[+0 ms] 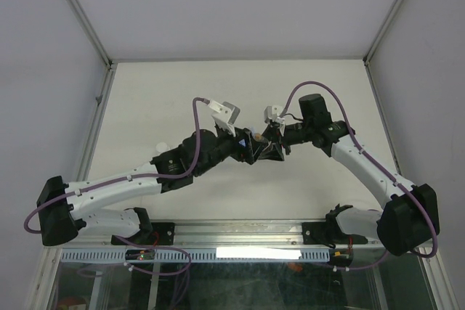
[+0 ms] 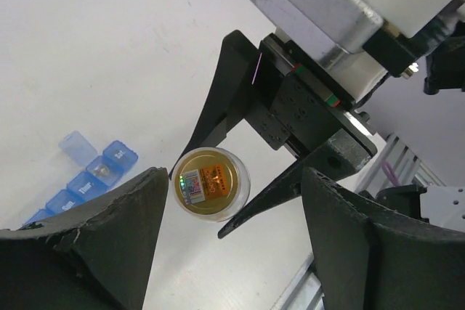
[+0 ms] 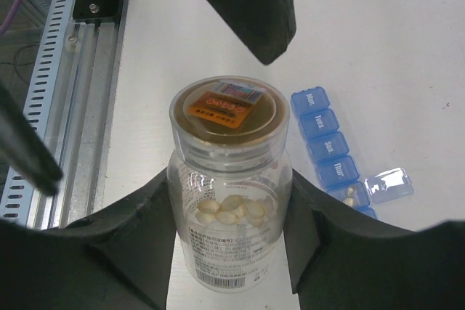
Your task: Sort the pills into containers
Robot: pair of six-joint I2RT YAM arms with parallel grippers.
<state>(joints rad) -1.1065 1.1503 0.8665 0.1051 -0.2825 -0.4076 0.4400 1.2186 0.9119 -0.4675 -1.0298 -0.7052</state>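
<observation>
Closest to me, along the metal rail [image 1: 240, 252] at the table's near edge, both arms are bolted down and reach inward until their tips almost meet over the middle of the white table [image 1: 182, 92]. The right gripper [image 3: 231, 223] is clamped on a small clear bottle [image 3: 227, 147], one dark finger [image 3: 145, 230] pressed against each side of its body, with the bottle roughly upright. Its base does not touch the table. A clear cap with an orange label closes the bottle, and a heap of the pills [image 3: 232, 210] lies inside, between that gripper's fingers. The left gripper [image 2: 236, 186] points nearly level toward the cap with its fingers spread wide, one on either side of the cap and neither touching it. Beyond the bottle, down on the table off to one side of the right gripper, lies the blue strip of containers [image 3: 325, 143], its closed lids printed with day names. One lid [image 3: 389, 184] is flipped open, and a few pills sit in that compartment.
</observation>
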